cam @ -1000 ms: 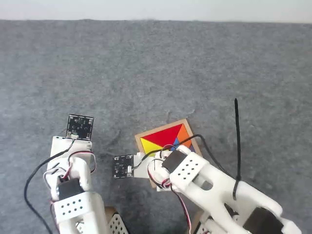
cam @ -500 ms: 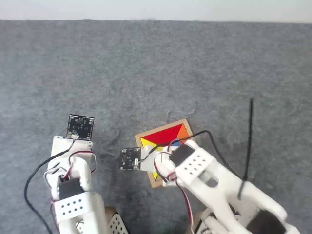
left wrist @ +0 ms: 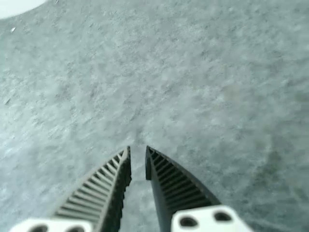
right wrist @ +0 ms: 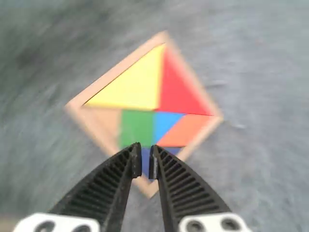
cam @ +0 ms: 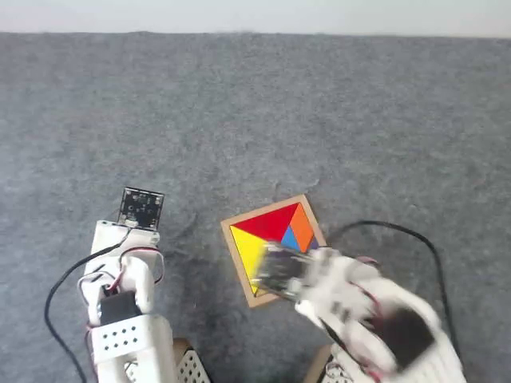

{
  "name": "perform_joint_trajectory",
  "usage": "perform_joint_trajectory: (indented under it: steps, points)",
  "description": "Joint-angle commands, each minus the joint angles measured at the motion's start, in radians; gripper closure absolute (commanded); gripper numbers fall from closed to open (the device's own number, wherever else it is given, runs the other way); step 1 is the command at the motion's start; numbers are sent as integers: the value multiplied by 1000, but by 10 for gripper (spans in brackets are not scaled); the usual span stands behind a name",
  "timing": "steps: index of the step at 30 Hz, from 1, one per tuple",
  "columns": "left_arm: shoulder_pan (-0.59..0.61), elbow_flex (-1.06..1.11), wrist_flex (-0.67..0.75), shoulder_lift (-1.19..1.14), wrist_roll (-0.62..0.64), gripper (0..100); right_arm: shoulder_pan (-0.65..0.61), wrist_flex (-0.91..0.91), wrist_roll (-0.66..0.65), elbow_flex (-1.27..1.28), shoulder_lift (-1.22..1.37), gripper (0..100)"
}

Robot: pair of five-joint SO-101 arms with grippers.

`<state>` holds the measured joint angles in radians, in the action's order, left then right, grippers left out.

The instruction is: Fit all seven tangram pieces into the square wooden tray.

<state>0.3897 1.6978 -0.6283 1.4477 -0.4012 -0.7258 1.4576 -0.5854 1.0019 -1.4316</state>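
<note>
The square wooden tray (cam: 263,211) lies on the grey carpet, turned like a diamond. In it I see a red triangle (cam: 275,222), a yellow triangle (cam: 249,249), an orange piece (cam: 302,226) and a small blue piece (cam: 289,236). In the right wrist view the tray (right wrist: 116,67) also holds a green square (right wrist: 136,128), a tan piece (right wrist: 104,123) and a dark blue piece at its near corner. My right gripper (right wrist: 143,152) hangs shut and empty above that corner. My left gripper (left wrist: 137,151) is shut over bare carpet, away from the tray.
Grey carpet covers the whole table. The left arm (cam: 128,275) stands at the front left and the right arm (cam: 359,315) at the front right, just in front of the tray. A black cable (cam: 399,231) loops to the right of the tray.
The right arm has risen above the tray's near corner, uncovering the pieces. Its cable dropped from upright to a low loop. The left arm shifted slightly.
</note>
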Motion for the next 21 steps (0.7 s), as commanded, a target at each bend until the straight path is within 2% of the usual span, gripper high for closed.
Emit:
perform_joint_trajectory:
  steps: [1, 5, 10, 16, 19, 21]
  points:
    - [-77, -8, -55, 15, -8, 953, 275, -48, 43, 63, -394, 941]
    - [-115, -8, -66, 15, -8, 953, 490, -159, 46, 187, -334, 940]
    - [-118, -8, -66, 15, -8, 953, 536, -202, 49, 420, -360, 943]
    - [-150, -8, -68, 14, -3, 953, 641, -223, 241, 686, -378, 940]
    - [-155, -8, -81, 11, -3, 953, 745, -232, 307, 681, -381, 941]
    - [-155, -8, -143, 15, -3, 953, 816, -219, 311, 681, -381, 943]
